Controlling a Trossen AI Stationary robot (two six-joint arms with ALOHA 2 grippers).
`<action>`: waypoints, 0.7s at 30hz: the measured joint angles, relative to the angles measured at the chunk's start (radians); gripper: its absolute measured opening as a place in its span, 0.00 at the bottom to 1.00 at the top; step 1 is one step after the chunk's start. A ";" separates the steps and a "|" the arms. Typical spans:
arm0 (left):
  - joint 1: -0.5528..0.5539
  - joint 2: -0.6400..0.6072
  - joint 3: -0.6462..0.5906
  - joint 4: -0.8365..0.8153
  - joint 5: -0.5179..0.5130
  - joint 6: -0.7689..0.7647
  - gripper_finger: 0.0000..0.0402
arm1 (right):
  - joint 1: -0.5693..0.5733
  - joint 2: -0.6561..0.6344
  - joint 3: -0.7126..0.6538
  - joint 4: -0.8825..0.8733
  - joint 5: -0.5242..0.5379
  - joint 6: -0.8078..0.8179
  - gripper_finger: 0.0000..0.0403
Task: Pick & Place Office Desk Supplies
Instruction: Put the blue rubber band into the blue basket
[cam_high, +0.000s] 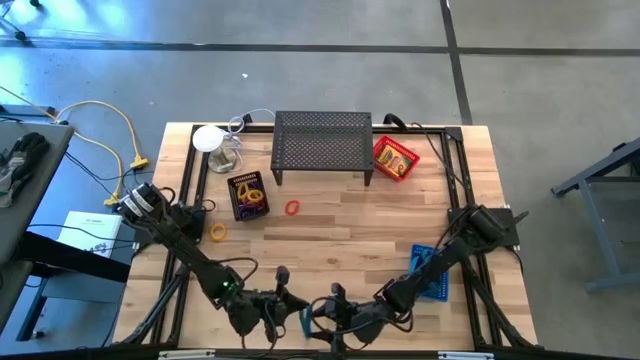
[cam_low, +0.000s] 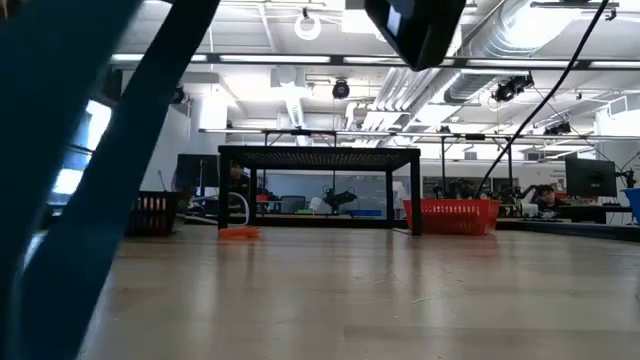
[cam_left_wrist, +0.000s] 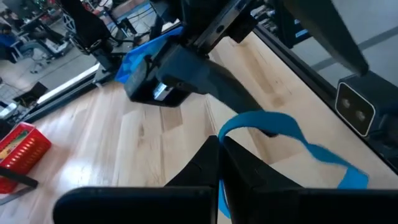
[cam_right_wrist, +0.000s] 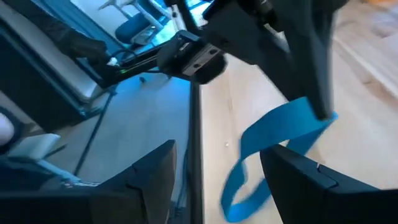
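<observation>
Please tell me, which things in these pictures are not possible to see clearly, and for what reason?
- Blue mesh tray: high view, the right arm crosses over it.
- Black mesh tray: its contents are too small to name.
- Blue band: left wrist view, its lower end runs behind the left pincer, which is shut on it.
- Right pincer: open; whether it touches the band is unclear.
- Low view: a blurred blue shape covers the left side.
</observation>
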 joint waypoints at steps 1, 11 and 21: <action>0.000 0.000 0.000 0.000 0.000 0.001 0.00 | 0.000 0.001 0.000 0.003 -0.003 -0.001 0.55; 0.002 0.000 0.001 0.007 -0.003 -0.009 0.00 | -0.018 0.002 0.000 0.004 0.009 -0.021 0.45; 0.003 0.000 0.002 0.007 -0.002 -0.009 0.00 | -0.025 0.002 0.000 -0.016 -0.044 -0.054 0.03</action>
